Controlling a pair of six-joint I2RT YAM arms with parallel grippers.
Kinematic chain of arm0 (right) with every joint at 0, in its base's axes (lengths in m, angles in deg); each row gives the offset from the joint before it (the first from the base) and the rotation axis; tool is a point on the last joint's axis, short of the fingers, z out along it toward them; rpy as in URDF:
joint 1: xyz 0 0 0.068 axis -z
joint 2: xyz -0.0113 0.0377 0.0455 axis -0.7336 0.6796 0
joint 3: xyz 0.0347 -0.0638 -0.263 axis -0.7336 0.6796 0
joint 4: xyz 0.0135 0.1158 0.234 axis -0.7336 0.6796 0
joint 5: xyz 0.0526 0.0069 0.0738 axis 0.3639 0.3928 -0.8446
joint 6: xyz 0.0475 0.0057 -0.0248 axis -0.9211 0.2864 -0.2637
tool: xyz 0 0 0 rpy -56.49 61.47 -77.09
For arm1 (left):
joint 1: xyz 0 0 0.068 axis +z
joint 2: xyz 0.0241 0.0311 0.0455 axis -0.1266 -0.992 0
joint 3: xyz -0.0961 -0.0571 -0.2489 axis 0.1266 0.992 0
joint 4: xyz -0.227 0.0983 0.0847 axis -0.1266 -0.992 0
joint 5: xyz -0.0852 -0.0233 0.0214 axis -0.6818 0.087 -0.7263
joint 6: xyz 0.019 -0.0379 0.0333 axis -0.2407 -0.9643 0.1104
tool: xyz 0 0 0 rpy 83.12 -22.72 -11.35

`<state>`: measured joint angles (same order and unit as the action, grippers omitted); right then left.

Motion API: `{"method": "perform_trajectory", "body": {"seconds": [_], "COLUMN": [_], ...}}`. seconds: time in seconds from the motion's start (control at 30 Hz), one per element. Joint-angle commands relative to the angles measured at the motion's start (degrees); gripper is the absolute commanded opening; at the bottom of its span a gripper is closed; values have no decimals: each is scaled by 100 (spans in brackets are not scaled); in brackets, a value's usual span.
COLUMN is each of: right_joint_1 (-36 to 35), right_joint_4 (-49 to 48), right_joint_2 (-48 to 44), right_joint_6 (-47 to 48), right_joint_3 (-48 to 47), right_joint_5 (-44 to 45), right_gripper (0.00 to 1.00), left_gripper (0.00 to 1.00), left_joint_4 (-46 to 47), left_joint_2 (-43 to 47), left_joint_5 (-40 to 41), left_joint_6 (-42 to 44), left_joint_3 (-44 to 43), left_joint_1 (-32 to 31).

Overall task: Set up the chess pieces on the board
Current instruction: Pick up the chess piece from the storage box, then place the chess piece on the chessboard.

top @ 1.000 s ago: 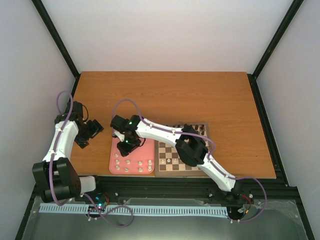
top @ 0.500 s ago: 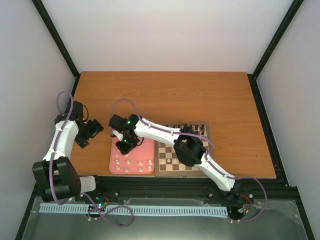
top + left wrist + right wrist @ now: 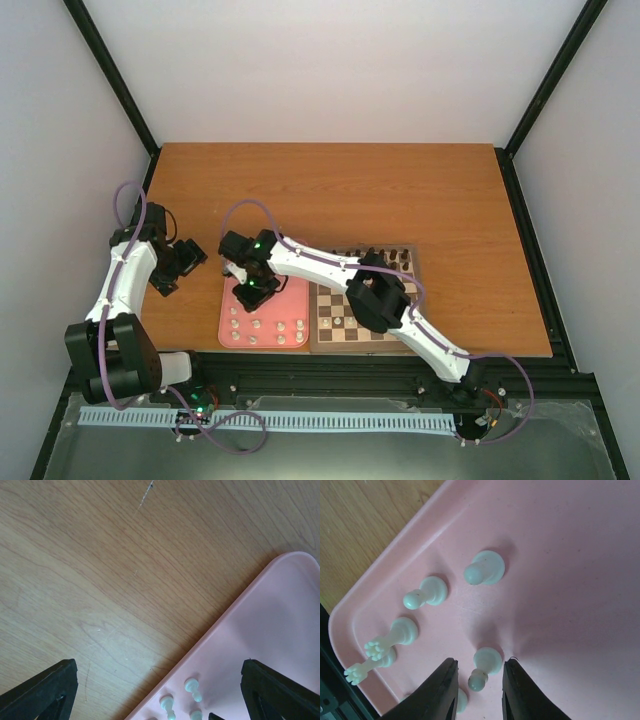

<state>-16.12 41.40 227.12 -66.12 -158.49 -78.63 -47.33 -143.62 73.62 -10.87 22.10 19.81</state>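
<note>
White pawn (image 3: 483,673) stands between right tool's (image 3: 480,664) fingers (image 3: 441,692).

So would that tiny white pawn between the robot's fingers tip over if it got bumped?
Probably tippy: the pawn is tall for its small round base, so a bump from the right gripper could knock it over. It looks smooth and rounded, so it may slip or roll on the pink tray. Tiny as it is, it's likely very light.

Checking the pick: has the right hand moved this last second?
Yes: the right hand edged down over the rectangular pink tray.
</note>
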Motion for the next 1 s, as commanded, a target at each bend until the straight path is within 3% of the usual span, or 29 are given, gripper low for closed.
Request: {"method": "perform_trajectory", "body": {"seconds": [0.0,0.37,0.57,0.97], "right_joint_1": [-24,-23,76,1353], "right_joint_4": [96,129,-25,-501], "right_joint_2": [165,128,-530,-4048], "right_joint_6": [58,30,-158,-1207], "right_joint_3": [-126,-137,216,3986], "right_joint_5": [-51,230,841,1866], "right_gripper": [23,3,3,3], "left_gripper": [100,100,100,100], "left_joint_4": [44,67,40,39], "left_joint_2": [-16,-35,-23,-34], "left_joint_5": [-26,-25,-25,-111], "left_joint_6": [-64,-60,-52,-63], "left_joint_3": [-63,-72,-87,-105], "left_joint_1": [30,34,33,35]}}
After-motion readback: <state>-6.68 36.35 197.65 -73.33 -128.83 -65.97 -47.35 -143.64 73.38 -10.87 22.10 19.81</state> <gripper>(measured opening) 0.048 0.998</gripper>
